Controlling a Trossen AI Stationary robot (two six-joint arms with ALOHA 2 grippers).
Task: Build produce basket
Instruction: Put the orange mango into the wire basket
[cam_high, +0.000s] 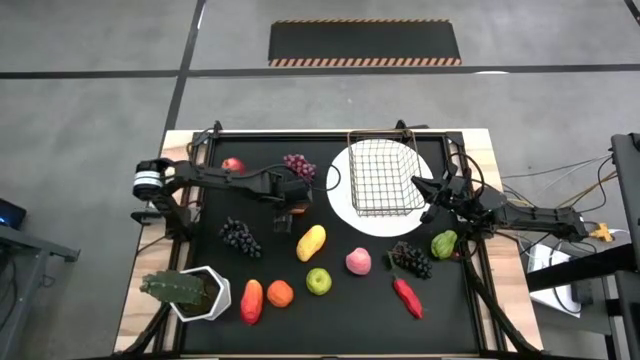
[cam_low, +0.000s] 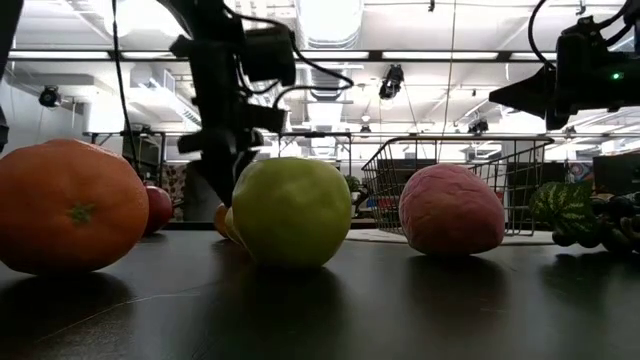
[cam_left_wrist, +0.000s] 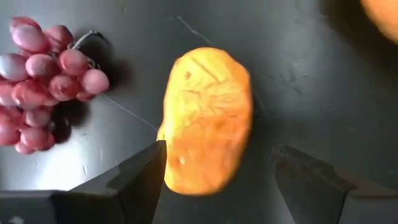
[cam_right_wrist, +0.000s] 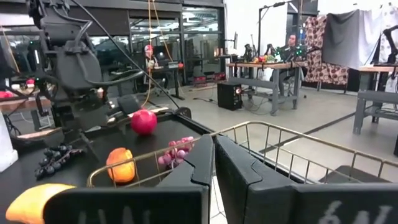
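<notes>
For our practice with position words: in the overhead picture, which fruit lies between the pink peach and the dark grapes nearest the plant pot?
The yellow mango lies between the dark grapes and the pink peach, touching neither. The high view shows this.

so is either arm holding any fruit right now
No. The left gripper has open jaws around an orange fruit, not gripping it; the right gripper is shut on nothing.

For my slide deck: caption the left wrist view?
Open left gripper fingers straddle an orange fruit beside pink grapes.
</notes>
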